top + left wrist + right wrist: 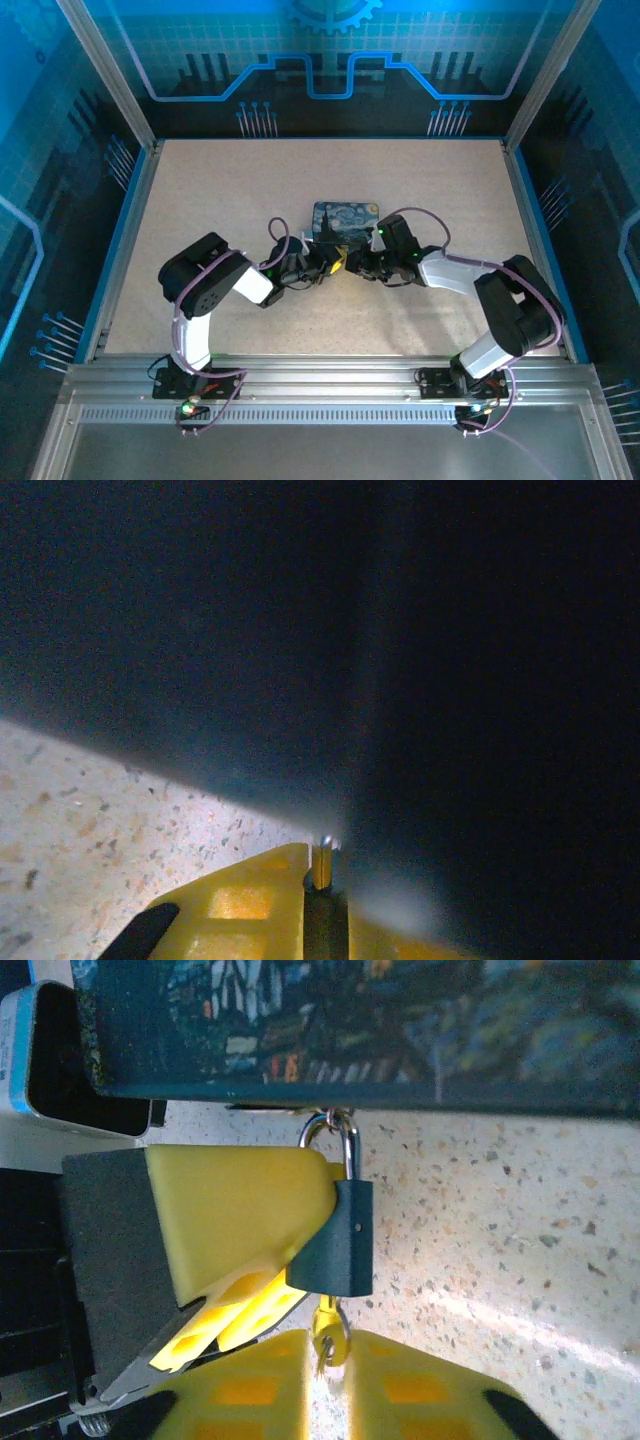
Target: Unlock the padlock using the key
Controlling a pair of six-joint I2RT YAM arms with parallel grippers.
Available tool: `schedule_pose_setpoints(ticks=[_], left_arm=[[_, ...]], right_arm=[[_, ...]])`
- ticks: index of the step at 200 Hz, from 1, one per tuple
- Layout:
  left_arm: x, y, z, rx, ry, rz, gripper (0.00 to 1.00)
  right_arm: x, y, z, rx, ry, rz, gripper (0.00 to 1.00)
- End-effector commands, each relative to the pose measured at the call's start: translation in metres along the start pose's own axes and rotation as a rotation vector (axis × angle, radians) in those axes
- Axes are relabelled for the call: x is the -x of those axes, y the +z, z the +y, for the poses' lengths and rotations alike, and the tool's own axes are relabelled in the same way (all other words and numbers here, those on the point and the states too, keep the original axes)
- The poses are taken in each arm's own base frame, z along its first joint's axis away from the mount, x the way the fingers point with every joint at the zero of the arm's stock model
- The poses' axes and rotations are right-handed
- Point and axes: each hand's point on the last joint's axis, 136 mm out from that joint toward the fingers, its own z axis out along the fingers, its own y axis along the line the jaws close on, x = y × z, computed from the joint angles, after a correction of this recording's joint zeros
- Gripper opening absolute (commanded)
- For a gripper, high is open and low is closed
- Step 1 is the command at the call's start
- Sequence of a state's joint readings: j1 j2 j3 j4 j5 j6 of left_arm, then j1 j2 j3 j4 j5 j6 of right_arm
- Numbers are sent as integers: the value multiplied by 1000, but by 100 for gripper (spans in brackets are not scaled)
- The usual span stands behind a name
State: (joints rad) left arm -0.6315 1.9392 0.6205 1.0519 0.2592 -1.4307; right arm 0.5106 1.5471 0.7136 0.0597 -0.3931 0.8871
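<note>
Right pincer [328,1365] first: its two yellow fingers [250,1395] are drawn in close on either side of the key [330,1332], but not pinching the little brass-coloured bow between them. I count one key, and its blade is pushed up into the bottom of the padlock [340,1240].

I count one padlock too. It is a small squarish block of dull bluish-grey metal with flat faces and a tiny pinhole on its side. Its shackle [350,1150] is a thin loop of bright, polished steel. The loop is hooked through a fitting at the lower edge of the tin [350,1030], so the padlock hangs just off the tin's rim, above the table [520,1260].

The left pincer [326,264] reaches in from the other side. Its two fingers [240,1210] are chunky yellow plastic wedges, one smooth and solid, the other showing a honeycomb of moulded pockets. They are closed together on the left edge of the padlock's body, gripping it. Each yellow wedge is backed by a matt dark-grey block.

That makes two arms, two pincers and four yellow fingers. The arms' tips nearly touch in the middle of the table, just in front of the single tin.

The tin is rectangular and flat, with a glossy lid painted in swirling blues with yellow flecks. The tabletop is a pale, speckled, stone-like surface. It is framed by aluminium rails, and blue-lit panels stand around it.
</note>
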Motion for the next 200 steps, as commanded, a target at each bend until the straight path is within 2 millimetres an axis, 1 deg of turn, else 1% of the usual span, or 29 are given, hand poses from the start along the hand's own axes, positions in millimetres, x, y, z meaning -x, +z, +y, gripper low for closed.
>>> schedule_pose_setpoints(ticks=[1,18,43,59,74,99,128,149,152,160,176,200], left_arm=[[-6,-1,-11,-3,56,21,9],[-5,-1,-12,-2,56,17,8],[-5,-2,-14,-2,63,15,7],[-5,-4,-15,2,66,11,6],[-5,-5,-16,5,72,7,6],[-4,-7,-19,6,79,1,5],[-4,-10,-18,17,88,-7,5],[-3,-12,-16,21,80,-13,5],[-3,-12,-17,19,81,-13,5],[-3,-12,-17,19,78,-13,5],[-3,-12,-17,18,73,-13,5],[-4,-12,-18,20,64,-15,4]], right_arm=[[1,-14,16,21,-91,-24,25],[0,-23,17,1,-134,-34,31],[2,-38,15,-50,-205,-64,37],[7,-53,19,-75,-271,-108,42],[13,-71,27,-95,-345,-167,46],[26,-101,43,-111,-457,-279,57],[35,-131,61,-120,-589,-382,74],[39,-148,72,-117,-684,-455,92],[39,-149,72,-117,-691,-462,93],[40,-154,74,-119,-733,-493,100],[38,-159,81,-93,-838,-535,100],[23,-158,93,-33,-1051,-547,100]])
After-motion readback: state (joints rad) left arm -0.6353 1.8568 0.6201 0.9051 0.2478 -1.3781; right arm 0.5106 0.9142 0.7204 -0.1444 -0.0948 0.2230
